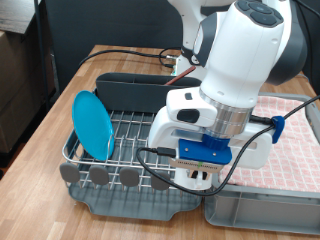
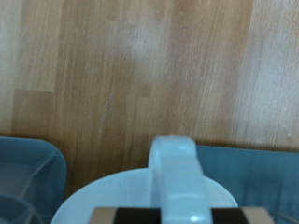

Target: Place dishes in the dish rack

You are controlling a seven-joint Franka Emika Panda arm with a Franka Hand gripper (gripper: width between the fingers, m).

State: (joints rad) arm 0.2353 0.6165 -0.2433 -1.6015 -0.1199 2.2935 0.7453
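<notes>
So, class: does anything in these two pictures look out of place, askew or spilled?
Nothing stands out. The light-blue plate stands on edge in the dish rack, as plates should. The wrist view shows a white mug close below the camera, over clean wood. Nothing is spilled.

Looks to us like a staged kitchen bench in a robot lab, not a real home. We see a wood-grain tabletop [image 1: 45, 120] carrying a wire dish rack [image 1: 130, 140] with a light-blue plate [image 1: 95, 125] stood upright in it, and a red-checked cloth [image 1: 290, 135] to the exterior view's right. A large white robot arm [image 1: 245, 55] stands over it all, with loose black cables [image 1: 130, 55] trailing across the table. The wrist view shows the same wood grain up close.
</notes>
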